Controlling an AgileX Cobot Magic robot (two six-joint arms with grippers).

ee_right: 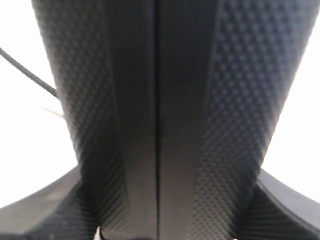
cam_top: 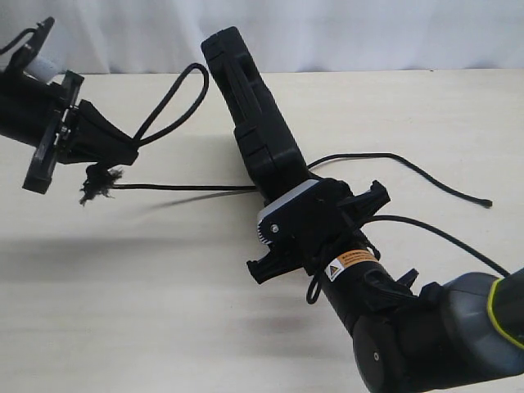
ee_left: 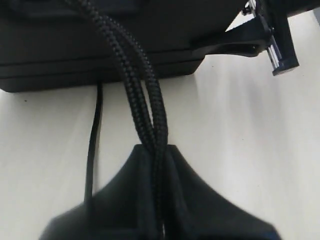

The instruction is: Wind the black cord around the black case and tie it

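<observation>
Clamping the black case [cam_top: 254, 115], right arm [cam_top: 401, 327] wears a seemingly unreadable label [cam_top: 352, 264].

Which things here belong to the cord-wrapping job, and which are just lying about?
Job in hand:
- black cord, pinched in the left gripper
- black case, gripped by the right gripper

Lying about:
- nothing I can see besides the table

Robotics lab bench, pale tabletop [cam_top: 147, 311], white backdrop [cam_top: 368, 33], black robot arm [cam_top: 409, 344] bearing a warning sticker [cam_top: 352, 264]
</observation>
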